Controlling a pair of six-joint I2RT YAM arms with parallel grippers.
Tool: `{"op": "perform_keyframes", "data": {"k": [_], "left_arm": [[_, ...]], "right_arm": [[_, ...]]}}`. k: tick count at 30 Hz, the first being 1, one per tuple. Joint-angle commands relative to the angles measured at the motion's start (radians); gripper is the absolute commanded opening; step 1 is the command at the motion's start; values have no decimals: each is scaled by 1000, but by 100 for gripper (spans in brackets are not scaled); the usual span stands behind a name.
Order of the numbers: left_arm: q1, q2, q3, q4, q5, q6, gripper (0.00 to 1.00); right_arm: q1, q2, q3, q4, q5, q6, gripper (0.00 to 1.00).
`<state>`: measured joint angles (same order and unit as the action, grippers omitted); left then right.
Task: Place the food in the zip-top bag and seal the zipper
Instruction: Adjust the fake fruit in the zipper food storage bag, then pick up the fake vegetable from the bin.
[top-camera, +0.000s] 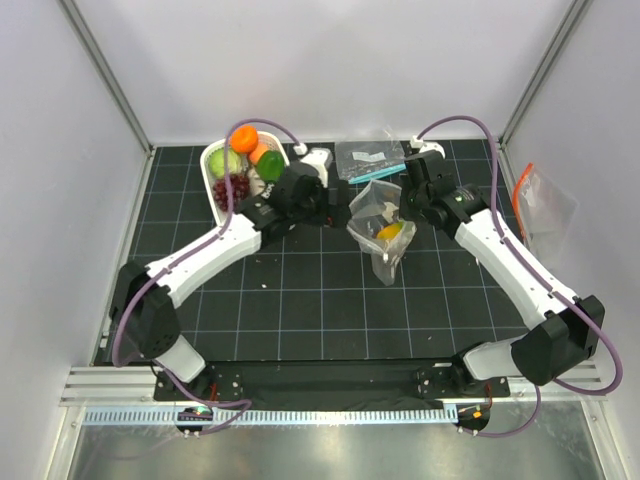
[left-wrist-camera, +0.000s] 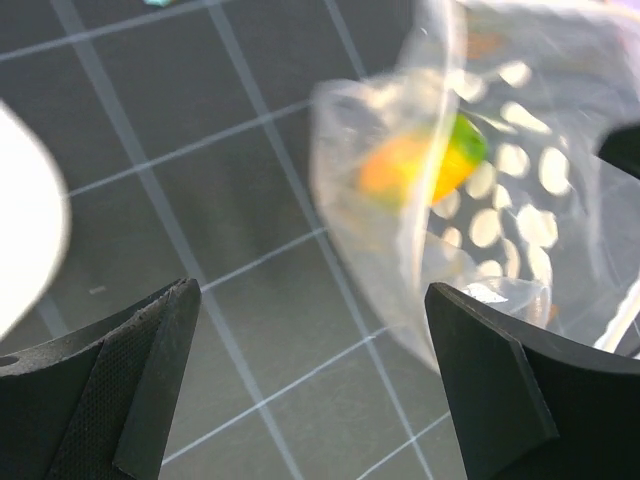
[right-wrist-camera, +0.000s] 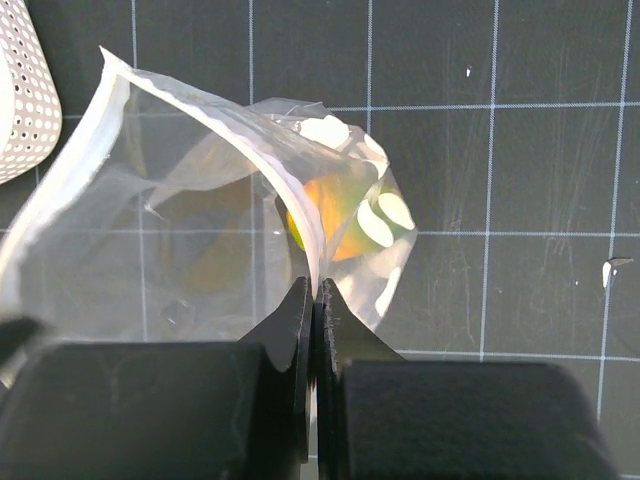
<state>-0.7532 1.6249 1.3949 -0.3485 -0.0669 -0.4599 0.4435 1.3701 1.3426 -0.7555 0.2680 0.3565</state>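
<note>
Right wrist view: the right gripper (right-wrist-camera: 312, 300) is clenched on the mouth edge of the zip-top bag (right-wrist-camera: 180, 240). The zipper (right-wrist-camera: 60, 175) shows as a pale band along that edge. The top view is too coarse to show this pinch.
Left wrist view: the left gripper (left-wrist-camera: 310, 370) is released, jaws wide apart with nothing between them. The bag hangs just past its fingertips, blurred.
Top view: the bag hangs above the grid mat (top-camera: 320, 300), between the two grippers.
Food in bag: one yellow-orange fruit (right-wrist-camera: 335, 215) with a green end shows through the dotted plastic in all three views.
Left of bag: a white basket (top-camera: 215, 180) holds an orange piece (top-camera: 244, 139), a pale green piece (top-camera: 225, 163), a dark green piece (top-camera: 270, 166) and purple grapes (top-camera: 232, 188).
Behind bag: the teal-strip bag (top-camera: 368, 158) lies just beside it.
Right of bag: the orange-strip bag (top-camera: 540, 205) lies well apart.
In the way: the left arm's wrist and cable cross the basket's side nearest the bag.
Unclear: whether the zipper is pressed shut anywhere cannot be told.
</note>
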Motion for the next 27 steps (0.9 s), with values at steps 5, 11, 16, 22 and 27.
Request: {"op": "perform_keyframes", "data": {"k": [5, 11, 16, 22, 27], "left_arm": [[169, -149, -65, 34, 35, 58, 100], [333, -30, -1, 39, 35, 138, 100], [411, 85, 65, 94, 55, 199, 100], [471, 260, 223, 126, 99, 213, 100], [499, 419, 318, 172, 119, 216, 100]], "right_arm": [[0, -11, 26, 35, -1, -21, 1], [-2, -9, 44, 19, -7, -30, 1], [0, -11, 43, 13, -15, -34, 1], [0, -19, 29, 15, -32, -40, 1], [0, -35, 27, 18, -50, -40, 1]]}}
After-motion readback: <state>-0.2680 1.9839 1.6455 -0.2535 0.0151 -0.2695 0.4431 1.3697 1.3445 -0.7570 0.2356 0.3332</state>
